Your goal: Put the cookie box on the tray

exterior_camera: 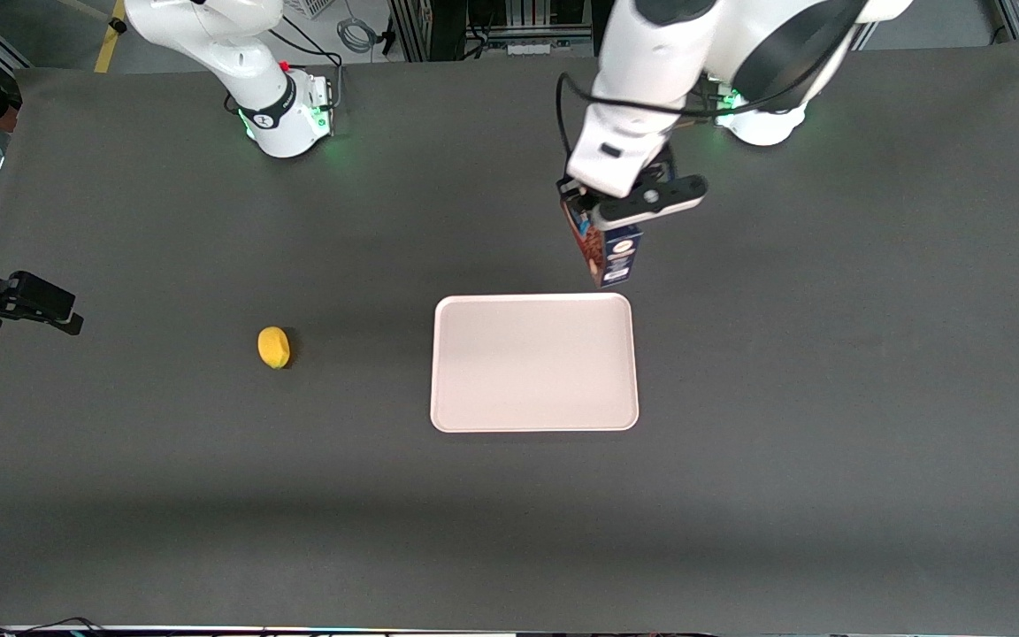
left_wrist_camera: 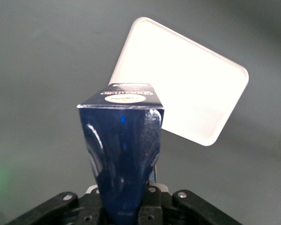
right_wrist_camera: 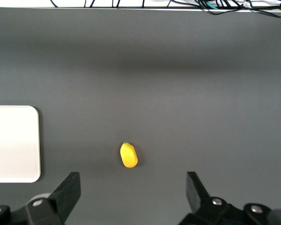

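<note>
The cookie box (exterior_camera: 609,250), a dark-blue carton with a cookie picture and an oval logo, hangs upright in the air, held by my left gripper (exterior_camera: 602,215), which is shut on its upper part. In the left wrist view the box (left_wrist_camera: 124,154) stands out from between the jaws, its logo end toward the table. The tray (exterior_camera: 533,363), pale pinkish-white with a low rim, lies flat on the dark table, nearer the front camera than the box. The box hangs just off the tray's rim, at the corner toward the working arm's end. The tray (left_wrist_camera: 182,77) holds nothing.
A small yellow rounded lump (exterior_camera: 273,347) lies on the table toward the parked arm's end, well away from the tray; it also shows in the right wrist view (right_wrist_camera: 129,155). The arm bases stand at the table's edge farthest from the front camera.
</note>
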Tool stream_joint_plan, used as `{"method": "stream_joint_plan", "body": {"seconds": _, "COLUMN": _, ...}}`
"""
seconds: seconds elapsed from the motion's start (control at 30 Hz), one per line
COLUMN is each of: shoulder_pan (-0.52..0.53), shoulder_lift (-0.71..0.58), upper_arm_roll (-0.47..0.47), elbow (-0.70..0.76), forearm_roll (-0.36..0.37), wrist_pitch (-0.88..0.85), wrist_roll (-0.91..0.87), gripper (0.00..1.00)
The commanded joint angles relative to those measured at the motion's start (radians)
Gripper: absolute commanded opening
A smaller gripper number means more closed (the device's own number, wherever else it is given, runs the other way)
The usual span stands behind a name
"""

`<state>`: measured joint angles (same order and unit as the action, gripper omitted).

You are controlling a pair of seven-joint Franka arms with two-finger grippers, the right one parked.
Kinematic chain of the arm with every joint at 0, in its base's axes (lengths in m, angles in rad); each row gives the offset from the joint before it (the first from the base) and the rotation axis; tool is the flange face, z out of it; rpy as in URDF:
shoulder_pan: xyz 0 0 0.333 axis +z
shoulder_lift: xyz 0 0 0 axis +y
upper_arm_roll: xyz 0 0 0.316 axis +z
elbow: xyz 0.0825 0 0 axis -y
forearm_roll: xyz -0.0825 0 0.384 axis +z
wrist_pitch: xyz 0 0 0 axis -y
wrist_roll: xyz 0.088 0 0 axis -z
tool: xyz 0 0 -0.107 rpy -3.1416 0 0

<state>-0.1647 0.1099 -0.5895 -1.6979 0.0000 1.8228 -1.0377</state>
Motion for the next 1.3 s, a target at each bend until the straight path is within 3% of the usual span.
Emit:
{"method": "stream_joint_plan", "body": {"seconds": 0.0, "shoulder_pan": -0.036, "shoulder_lift": 0.089, "upper_arm_roll": 0.008, "elbow": 0.012, "forearm_roll": 0.092, "wrist_pitch": 0.045, "wrist_roll": 0.122, "gripper": 0.0}}
{"method": "stream_joint_plan", "body": {"seconds": 0.33, "shoulder_pan": -0.027, "shoulder_lift": 0.203, "upper_arm_roll": 0.016, "elbow": 0.009, "forearm_roll": 0.137, "wrist_pitch": 0.205, "wrist_roll": 0.2, "gripper": 0.0}}
{"method": "stream_joint_plan", "body": {"seconds": 0.5, "shoulder_pan": -0.021, "shoulder_lift": 0.292, "upper_arm_roll": 0.019, "elbow": 0.011, "forearm_roll": 0.245, "wrist_pitch": 0.276, "wrist_roll": 0.209, "gripper": 0.0}}
{"method": "stream_joint_plan", "body": {"seconds": 0.63, "shoulder_pan": -0.013, "shoulder_lift": 0.344, "upper_arm_roll": 0.03, "elbow": 0.009, "forearm_roll": 0.285, "wrist_pitch": 0.328, "wrist_roll": 0.225, "gripper": 0.0}}
{"method": "stream_joint_plan", "body": {"seconds": 1.27, "shoulder_pan": -0.007, "shoulder_lift": 0.471, "upper_arm_roll": 0.096, "elbow": 0.009, "forearm_roll": 0.285, "wrist_pitch": 0.429, "wrist_roll": 0.295, "gripper": 0.0}}
